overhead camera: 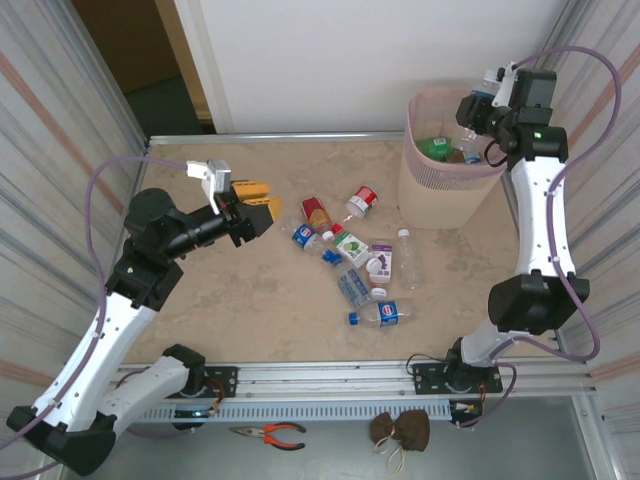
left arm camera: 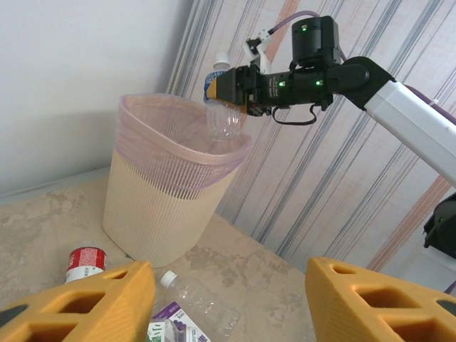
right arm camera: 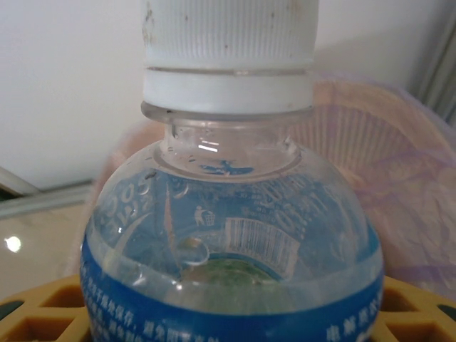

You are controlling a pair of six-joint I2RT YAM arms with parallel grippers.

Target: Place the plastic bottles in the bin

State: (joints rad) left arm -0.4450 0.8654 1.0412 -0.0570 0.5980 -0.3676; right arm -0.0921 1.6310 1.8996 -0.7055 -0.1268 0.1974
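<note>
Your right end effector (left arm camera: 228, 96) grips a bottle (left arm camera: 226, 127) over the bin (left arm camera: 153, 206) — left end effector (overhead camera: 255, 212) open, empty — several bottles (overhead camera: 352, 285) left on desk (overhead camera: 230, 300).

place: robot lab cell | evidence: aluminium rail (overhead camera: 340, 375), striped panels (overhead camera: 60, 100), pliers (overhead camera: 268, 433)

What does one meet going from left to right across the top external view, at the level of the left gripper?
left gripper → orange-brown bottle → red-labelled bottle → bin
</note>
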